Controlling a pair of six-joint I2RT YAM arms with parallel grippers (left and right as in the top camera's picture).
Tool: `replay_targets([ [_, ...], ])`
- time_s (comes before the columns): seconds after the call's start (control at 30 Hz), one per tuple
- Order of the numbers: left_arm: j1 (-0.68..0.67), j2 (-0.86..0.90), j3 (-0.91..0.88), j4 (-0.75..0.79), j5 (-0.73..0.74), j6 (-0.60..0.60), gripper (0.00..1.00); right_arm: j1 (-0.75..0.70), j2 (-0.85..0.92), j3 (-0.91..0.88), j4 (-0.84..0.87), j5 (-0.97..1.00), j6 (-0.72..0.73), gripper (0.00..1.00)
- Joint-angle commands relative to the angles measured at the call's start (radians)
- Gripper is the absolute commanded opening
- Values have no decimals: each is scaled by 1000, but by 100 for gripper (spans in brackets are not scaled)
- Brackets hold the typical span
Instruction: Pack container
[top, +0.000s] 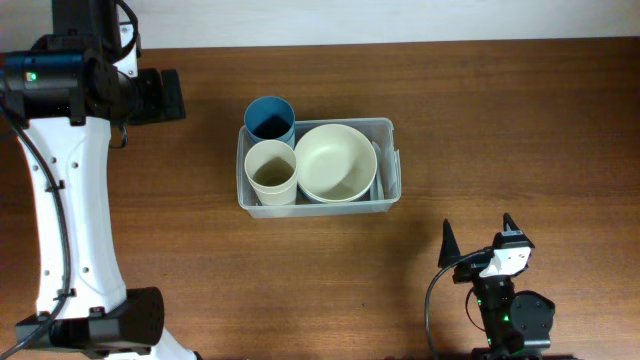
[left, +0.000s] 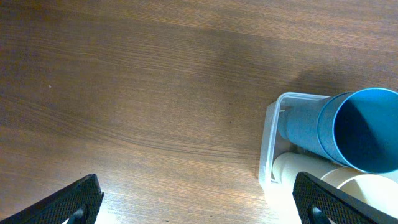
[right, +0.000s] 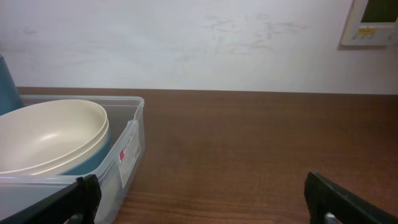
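White left arm (top: 62, 210) with black joints and cables, green light, black textured right gripper (top: 477, 223)

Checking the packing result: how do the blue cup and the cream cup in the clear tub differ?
Colour: the blue cup is blue, the cream cup pale cream. Place, seen from overhead: the blue cup fills the upper left corner of the container, the cream cup the lower left corner. Both stand mouth-up inside it, beside the cream bowl.
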Motion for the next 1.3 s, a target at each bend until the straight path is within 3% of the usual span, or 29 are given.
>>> replay_targets([
  [0.0,4,-2,-1,0,-3,-6,100,5,-10,-5,-8,13,0,99],
  [0.27,4,-9,-1,6,40,-6,100,5,-10,-5,-8,13,0,99],
  [0.6,3,-241,-122,528,261,-6,100,5,-10,-5,-8,13,0,99],
  [0.87,3,-572,-605,1061,306,-6,100,5,-10,-5,-8,13,0,99],
  [1.27,3,-1004,-1439,1474,369,-6,100,5,-10,-5,-8,13,0,99],
])
